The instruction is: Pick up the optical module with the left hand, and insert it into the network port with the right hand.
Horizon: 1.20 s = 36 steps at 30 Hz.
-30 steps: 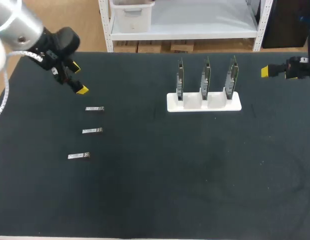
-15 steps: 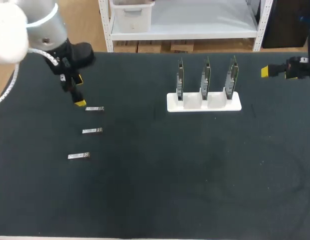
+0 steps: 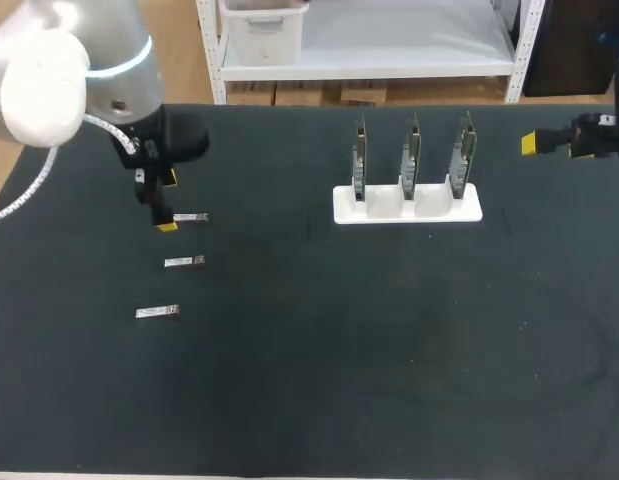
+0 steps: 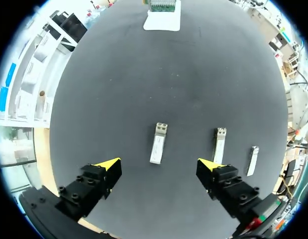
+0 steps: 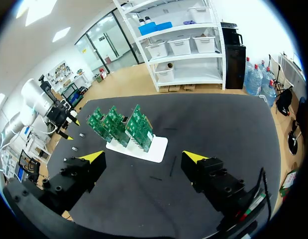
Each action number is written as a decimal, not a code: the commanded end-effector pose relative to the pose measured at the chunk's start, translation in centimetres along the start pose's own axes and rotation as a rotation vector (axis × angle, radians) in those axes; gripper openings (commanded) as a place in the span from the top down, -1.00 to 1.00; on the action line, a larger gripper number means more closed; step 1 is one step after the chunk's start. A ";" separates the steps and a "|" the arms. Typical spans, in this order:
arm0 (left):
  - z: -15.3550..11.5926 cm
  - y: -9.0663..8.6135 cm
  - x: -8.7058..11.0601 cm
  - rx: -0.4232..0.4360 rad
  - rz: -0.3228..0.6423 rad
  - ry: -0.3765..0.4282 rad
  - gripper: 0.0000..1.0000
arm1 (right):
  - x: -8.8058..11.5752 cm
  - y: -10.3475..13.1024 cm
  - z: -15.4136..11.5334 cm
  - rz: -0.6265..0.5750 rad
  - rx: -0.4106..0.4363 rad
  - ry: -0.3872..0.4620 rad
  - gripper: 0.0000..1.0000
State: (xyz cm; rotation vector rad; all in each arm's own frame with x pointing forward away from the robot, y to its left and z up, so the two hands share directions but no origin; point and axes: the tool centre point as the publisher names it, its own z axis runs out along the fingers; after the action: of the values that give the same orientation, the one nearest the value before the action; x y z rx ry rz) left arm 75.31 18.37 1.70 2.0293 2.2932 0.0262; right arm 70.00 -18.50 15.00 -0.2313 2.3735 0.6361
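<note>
Head view: left gripper [image 3: 167,203] hangs over the farthest optical module [image 3: 190,217], fingers spread, grasping nothing.
Second module [image 3: 184,261] and third module [image 3: 157,312] lie nearer, toward the worktop's [image 3: 389,350] left edge; a broad dark stretch separates them from the white stand [image 3: 407,205] of port boards [image 3: 410,150]. Right gripper [image 5: 144,157] sits at the far right edge, fingers released.

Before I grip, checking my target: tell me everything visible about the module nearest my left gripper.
The module is a slim silver bar, seemingly metal, lying flat on the black table, pointing toward the white board stand. It is the end one in a row of three, apart from its neighbour. It sits ahead of the left gripper, centred between the open jaws, untouched.
</note>
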 end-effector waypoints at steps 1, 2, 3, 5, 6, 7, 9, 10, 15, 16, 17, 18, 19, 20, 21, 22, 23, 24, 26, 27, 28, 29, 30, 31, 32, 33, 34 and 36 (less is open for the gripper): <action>0.9 -1.0 0.0 -0.029 -0.007 -0.010 -1.00 | 0.0 0.0 0.0 0.000 0.000 0.000 -1.00; 1.1 -1.0 0.0 -0.032 -0.007 -0.010 -1.00 | 0.0 0.0 0.0 0.000 0.000 0.000 -1.00; 1.3 -1.0 -0.1 -0.038 -0.005 -0.008 -1.00 | 0.0 0.0 0.0 0.000 0.000 0.000 -1.00; 1.5 -1.1 -0.1 -0.034 -0.003 0.000 -1.00 | 0.0 0.0 0.0 0.000 0.000 0.000 -1.00; 1.6 -1.1 -0.1 -0.032 0.001 0.002 -1.00 | 0.0 0.0 0.0 0.000 0.000 0.000 -1.00; 1.7 -1.1 -0.2 -0.032 0.004 0.007 -1.00 | 0.0 0.0 0.0 0.000 0.000 0.000 -1.00; 1.9 -1.0 -0.2 -0.027 0.009 0.016 -1.00 | 0.0 0.0 0.0 0.000 0.000 0.000 -1.00; 2.0 -1.0 -0.3 -0.022 0.008 0.020 -1.00 | 0.0 0.0 0.0 0.000 0.000 0.000 -1.00; 2.6 -0.6 -0.5 0.004 0.001 0.035 -1.00 | 0.0 0.0 0.0 0.000 0.000 0.000 -1.00; 2.6 -0.5 -0.5 0.004 0.002 0.036 -1.00 | 0.0 0.0 0.0 0.000 0.000 0.000 -1.00; 2.7 -0.5 -0.5 0.005 0.003 0.037 -1.00 | 0.0 0.0 0.0 0.000 0.000 0.000 -1.00; 2.7 -0.5 -0.6 0.009 0.002 0.038 -1.00 | 0.0 0.0 0.0 0.000 0.000 0.000 -1.00; 2.7 -0.5 -0.6 0.010 0.002 0.038 -1.00 | 0.0 0.0 0.0 0.000 0.000 0.000 -1.00; 2.8 -0.5 -0.6 0.010 0.003 0.039 -1.00 | 0.0 0.0 0.0 0.000 0.000 0.000 -1.00; 2.9 -0.5 -0.6 0.018 -0.006 0.045 -1.00 | 0.0 0.0 0.0 0.000 0.000 0.000 -1.00; 2.9 -0.5 -0.7 0.030 -0.011 0.048 -1.00 | 0.0 0.0 0.0 0.000 0.000 0.000 -1.00; 3.0 -0.5 -0.7 0.029 -0.011 0.047 -1.00 | 0.0 0.0 0.0 0.000 0.000 0.000 -1.00; 3.1 -0.5 -0.7 0.027 -0.011 0.048 -1.00 | 0.0 0.0 0.0 0.000 0.000 0.000 -1.00; 3.2 -0.5 -0.7 0.031 -0.016 0.049 -1.00 | 0.0 0.0 0.0 0.000 0.000 0.000 -1.00; 3.3 -0.5 -0.6 0.031 -0.016 0.050 -1.00 | 0.0 0.0 0.0 0.000 0.000 0.000 -1.00; 3.3 -0.5 -0.6 0.030 -0.018 0.051 -1.00 | 0.0 0.0 0.0 0.000 0.000 0.000 -1.00; 3.3 -0.5 -0.6 0.031 -0.026 0.049 -1.00 | 0.0 0.0 0.0 0.000 0.000 0.000 -1.00; 3.3 -0.5 -0.6 0.031 -0.029 0.049 -0.89 | 0.0 0.0 0.0 0.000 0.000 0.000 -1.00; 3.3 -0.5 -0.6 0.032 -0.030 0.049 0.07 | 0.0 0.0 0.0 0.000 0.000 0.000 -1.00; 3.3 -0.5 -0.6 0.031 -0.030 0.049 0.58 | 0.0 0.0 0.0 0.000 0.000 0.000 -1.00; 3.4 -0.6 -0.6 0.031 -0.030 0.048 1.00 | 0.0 0.0 0.0 0.000 0.000 0.000 -1.00; 3.4 -0.6 -0.6 0.020 -0.031 0.038 1.00 | 0.0 0.0 0.0 0.000 0.000 0.000 -1.00; 3.4 -0.7 -0.7 0.028 -0.035 0.036 1.00 | 0.0 0.0 0.0 0.000 0.000 0.000 -1.00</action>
State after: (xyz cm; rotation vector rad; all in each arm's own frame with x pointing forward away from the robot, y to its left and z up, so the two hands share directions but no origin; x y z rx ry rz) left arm 75.11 17.41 -1.62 2.0205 2.3600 0.0350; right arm 70.00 -18.50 15.01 -0.2313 2.3735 0.6361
